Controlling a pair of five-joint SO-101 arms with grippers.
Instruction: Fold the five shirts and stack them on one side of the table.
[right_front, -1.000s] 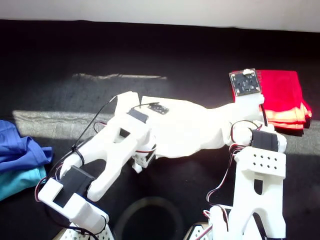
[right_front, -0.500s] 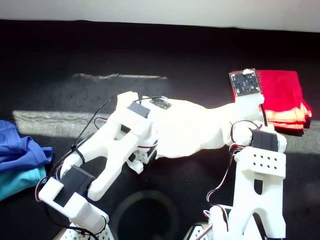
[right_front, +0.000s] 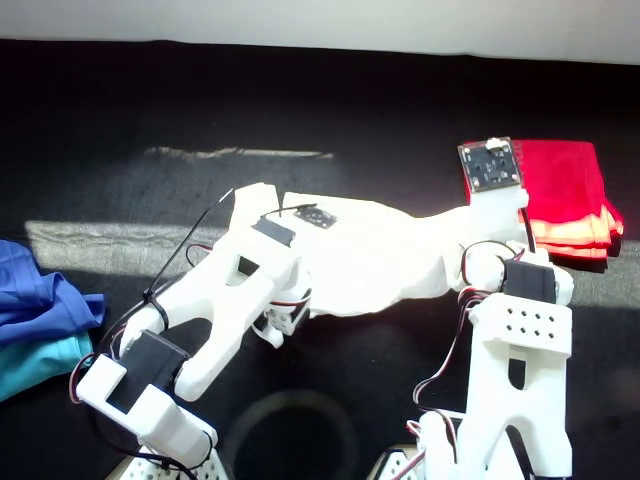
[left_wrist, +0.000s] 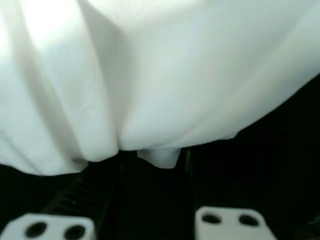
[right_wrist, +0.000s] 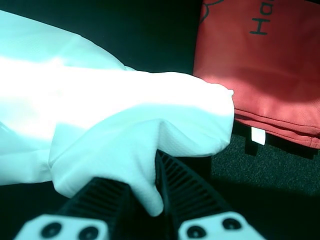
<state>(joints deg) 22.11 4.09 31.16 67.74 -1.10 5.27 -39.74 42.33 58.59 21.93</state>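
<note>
**Two claws at a white shirt on a dark worktop**

A crumpled blue shirt (right_front: 40, 295) and a teal shirt (right_front: 35, 362) lie at the worktop's (right_front: 400, 90) left edge. The left claw (left_wrist: 156, 159) is open at the white shirt's edge mid-worktop. The right claw (right_wrist: 150, 175) is clenched on its other end, just beside the folded red stack (right_front: 565, 190).

One white shirt (right_front: 370, 250); one red shirt (right_front: 565, 190); one blue shirt (right_front: 35, 290); one teal shirt (right_front: 35, 362).

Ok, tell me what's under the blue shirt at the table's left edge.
A teal shirt pokes out from beneath the blue shirt, both on the black table. How far the teal one extends underneath, and anything else below, is covered.
</note>
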